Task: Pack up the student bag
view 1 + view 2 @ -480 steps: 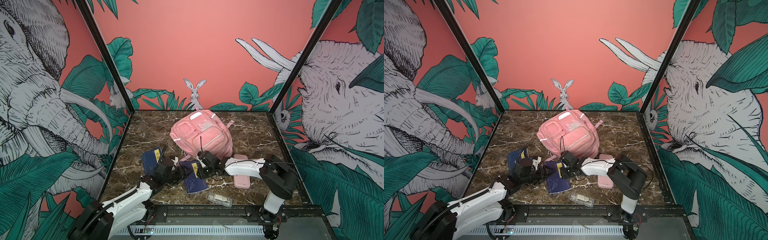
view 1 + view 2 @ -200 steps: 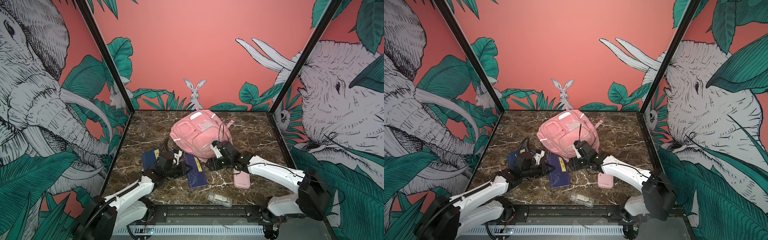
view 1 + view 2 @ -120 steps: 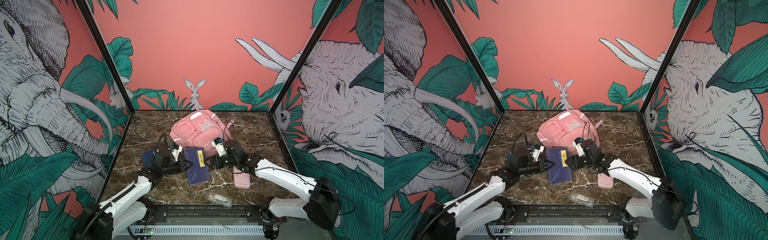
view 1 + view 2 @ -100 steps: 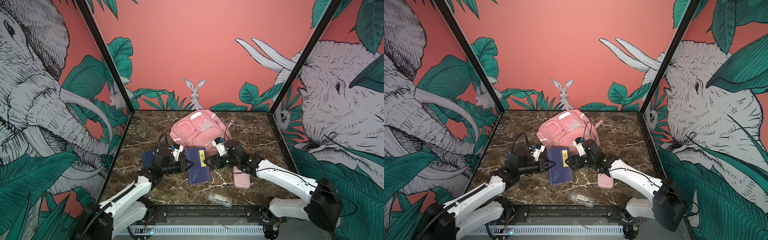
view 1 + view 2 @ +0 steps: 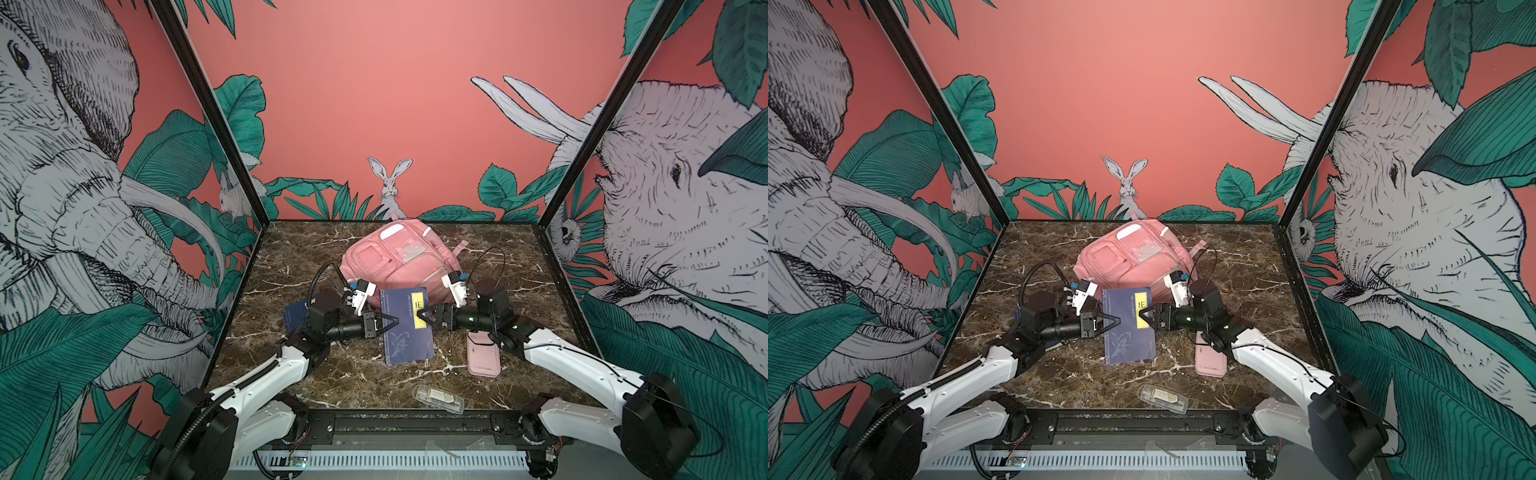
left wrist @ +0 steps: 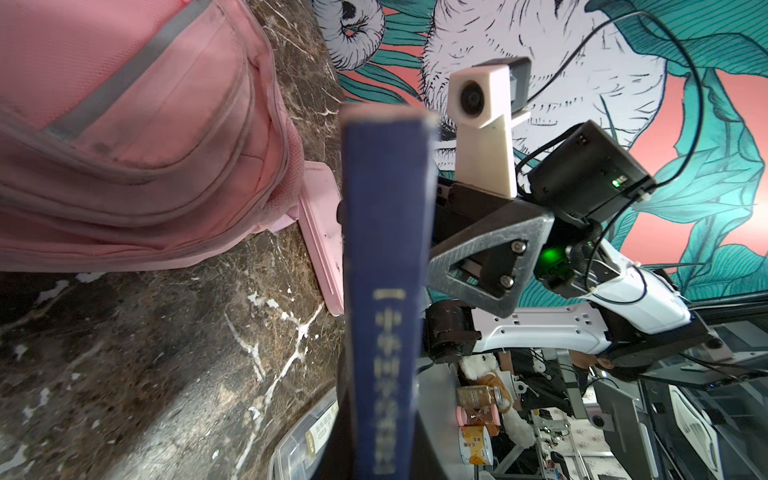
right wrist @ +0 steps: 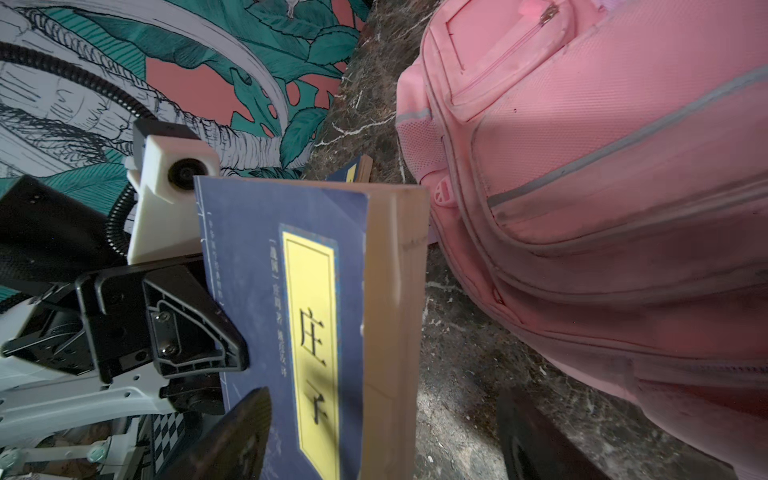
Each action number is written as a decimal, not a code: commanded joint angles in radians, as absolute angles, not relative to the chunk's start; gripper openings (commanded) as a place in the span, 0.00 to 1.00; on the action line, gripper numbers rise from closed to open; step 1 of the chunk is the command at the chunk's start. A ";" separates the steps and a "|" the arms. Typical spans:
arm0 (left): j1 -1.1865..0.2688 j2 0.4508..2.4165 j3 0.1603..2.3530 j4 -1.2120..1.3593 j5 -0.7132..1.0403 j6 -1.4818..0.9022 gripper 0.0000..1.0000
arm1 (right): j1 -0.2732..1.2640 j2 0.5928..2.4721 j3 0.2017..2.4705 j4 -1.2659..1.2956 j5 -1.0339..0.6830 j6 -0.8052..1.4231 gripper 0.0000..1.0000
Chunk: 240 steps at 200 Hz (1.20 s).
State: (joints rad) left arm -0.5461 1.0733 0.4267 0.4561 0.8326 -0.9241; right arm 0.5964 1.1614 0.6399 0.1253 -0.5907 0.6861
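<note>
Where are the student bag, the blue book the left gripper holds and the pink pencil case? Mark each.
student bag (image 5: pixel 399 259): in a top view, on its front panel.
blue book (image 5: pixel 405 345): in a top view, on its lower cover.
pink pencil case (image 5: pixel 483 359): in a top view, on its flat top.

Front cover of blue book (image 7: pixel 243 253): yellow label (image 7: pixel 309 291) carries large black vertical characters 庄子. Small white text column beside label: too fine to read. Lettering on spine (image 6: pixel 384 232): blurred. Sticker on clear case (image 5: pixel 438 400): illegible.
</note>
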 commanded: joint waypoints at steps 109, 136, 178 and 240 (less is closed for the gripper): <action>-0.538 1.136 0.454 0.698 0.927 -0.984 0.01 | 0.544 1.276 0.540 0.719 -0.860 1.021 0.77; -0.538 1.142 0.458 0.663 0.919 -0.960 0.01 | 0.544 1.246 0.538 0.676 -0.867 1.004 0.74; -0.538 1.140 0.471 0.598 0.886 -0.925 0.02 | 0.543 1.222 0.538 0.684 -0.883 1.020 0.68; -0.532 1.166 0.469 0.550 0.840 -0.909 0.02 | 0.543 1.200 0.532 0.659 -0.918 1.013 0.47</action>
State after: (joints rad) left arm -0.5392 1.1599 0.4454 0.5549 0.8661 -0.9230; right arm 0.5442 1.2217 0.5415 0.6193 -0.8745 1.0164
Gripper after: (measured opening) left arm 0.116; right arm 0.531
